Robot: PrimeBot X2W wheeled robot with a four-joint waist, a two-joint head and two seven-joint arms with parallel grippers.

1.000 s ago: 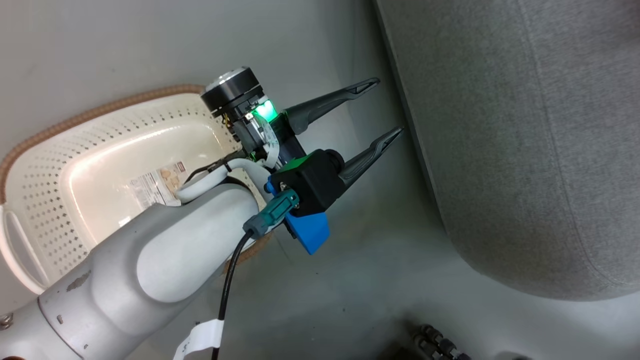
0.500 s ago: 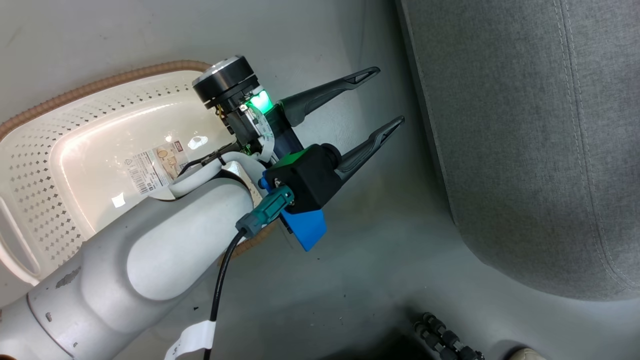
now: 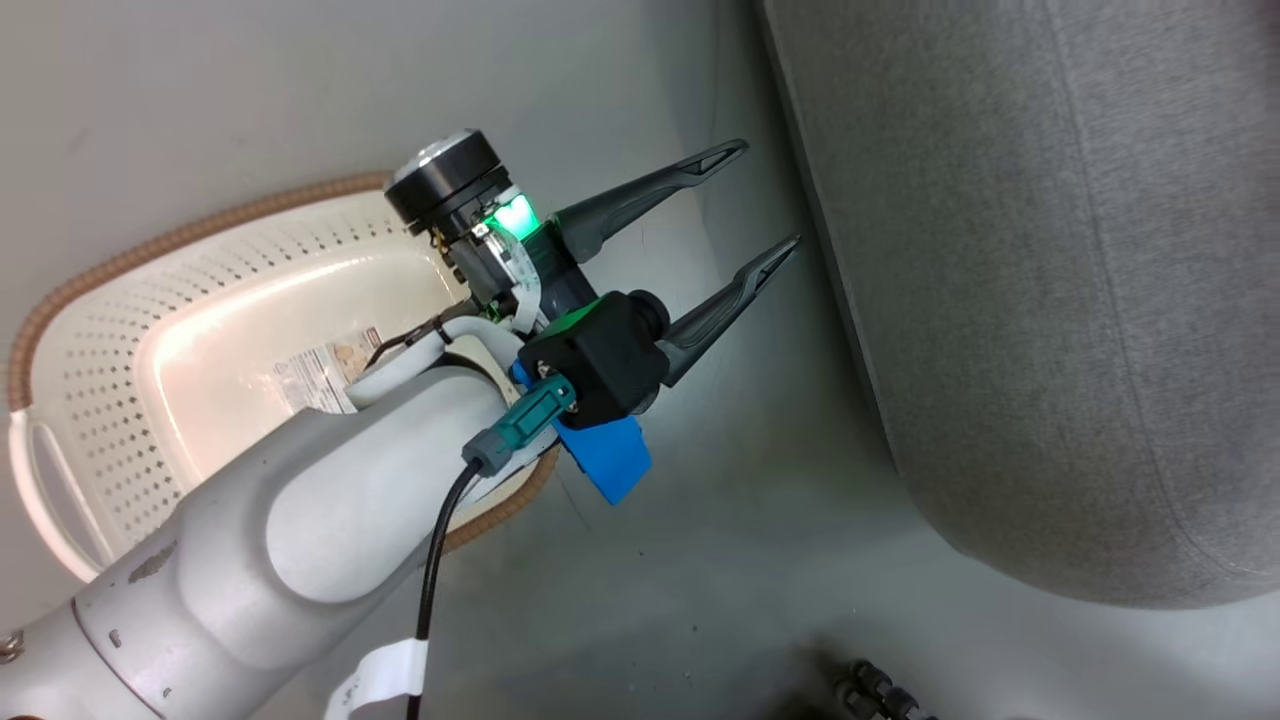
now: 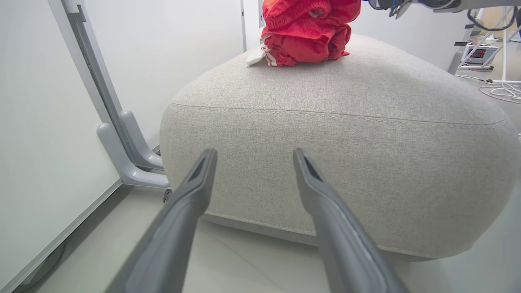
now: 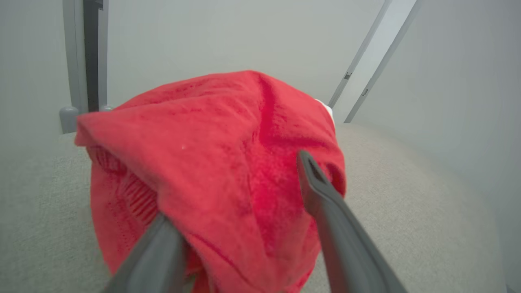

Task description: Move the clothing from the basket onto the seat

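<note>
— Red clothing, where does it lie?
— It lies in one crumpled heap on the top of the grey seat, near the far edge as the left wrist view has it. A bit of white trim shows at the left side of the heap.
— And the right fingers?
— They stand wide apart, not clenched, one at each side of the heap. The cloth lies loose between them, and a fold covers the tip of one finger. The other finger is just beside the cloth.
— Does the heap rest on the seat itself?
— Yes. In the right wrist view the grey fabric is under it and around it.
— What about the left fingers?
— Also spread open, and they grasp nothing. They point at the rounded side of the seat, below the stitched seam, and do not touch it.
— Where is the basket?
— On the pale floor, beside the seat but apart from it, partly behind the left forearm in the head view. Its cream bottom shows, with a paper label on it. The brown rim runs around the perforated wall.
— Anything else near?
— A white panel on a grey foot stands just beside the left corner of the seat.
</note>
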